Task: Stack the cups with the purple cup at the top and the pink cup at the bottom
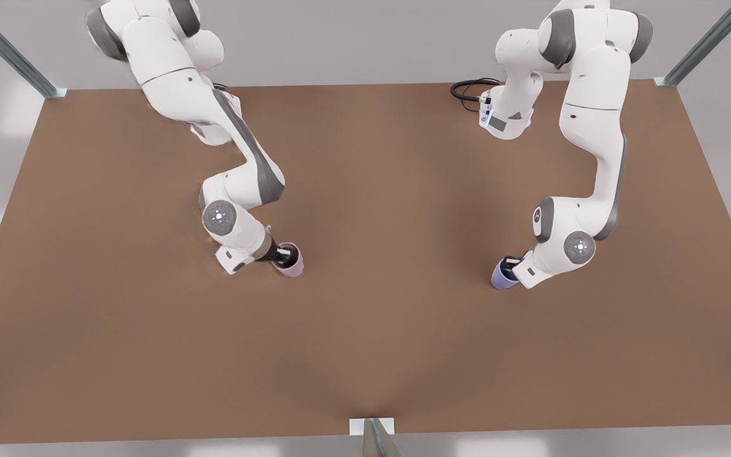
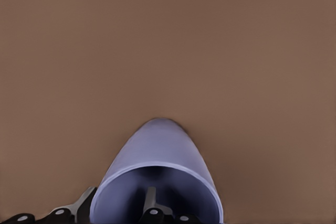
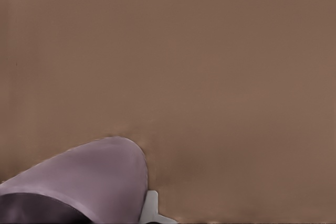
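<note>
The purple cup (image 1: 502, 275) (image 2: 157, 166) stands on the brown table at the front view's right. My left gripper (image 1: 511, 263) (image 2: 118, 207) straddles its rim, with one finger inside the cup, the other outside its wall, and a gap between them, so it is open. At the front view's left, the pink cup (image 1: 292, 261) (image 3: 89, 179) also rests on the table. My right gripper (image 1: 285, 254) reaches over its rim with a dark finger at the mouth. In the right wrist view a pale fingertip (image 3: 150, 208) shows just outside the cup's wall.
The brown table (image 1: 391, 330) stretches wide between the two cups, which stand far apart. A black cable (image 1: 467, 89) loops near the far arm base. Metal frame posts (image 1: 375, 438) stand at the table's corners and front edge.
</note>
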